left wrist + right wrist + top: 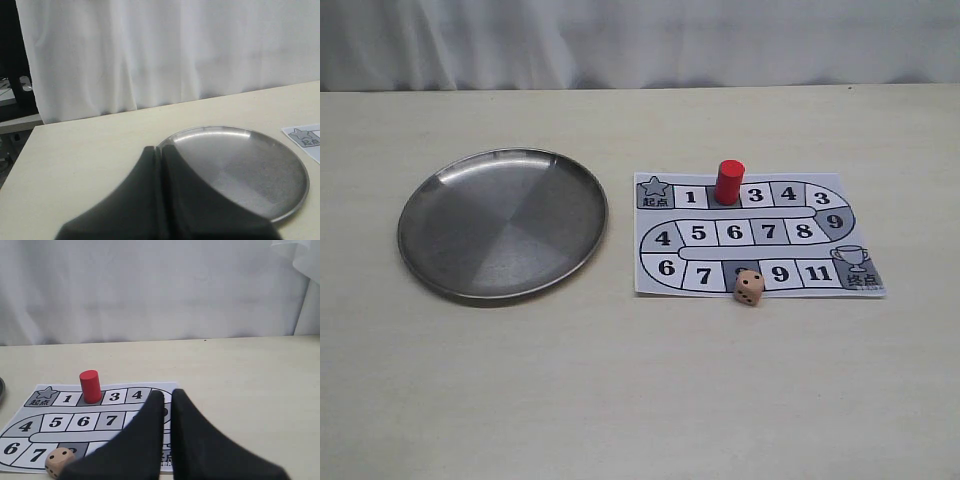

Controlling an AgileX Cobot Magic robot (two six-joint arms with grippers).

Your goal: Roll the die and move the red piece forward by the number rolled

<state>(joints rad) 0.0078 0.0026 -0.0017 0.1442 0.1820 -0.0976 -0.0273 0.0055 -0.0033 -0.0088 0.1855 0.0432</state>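
Observation:
The red piece (728, 181) (90, 386) stands upright on the grey square between 1 and 3 in the top row of the paper board (807, 212) (46, 434). At the board's near edge, the die (750, 287) (60, 461) rests on the grey square between 7 and 9. My right gripper (166, 394) is held up short of the board, its fingers drawn together to a thin slit with nothing between them. Shut and empty, my left gripper (161, 149) is held up well away from the steel plate (240, 170). Neither arm shows in the exterior view.
The round steel plate (503, 225) lies left of the board with nothing in it. A white curtain hangs behind the table's far edge. The board's finish square with a trophy (858, 268) is at its near right corner.

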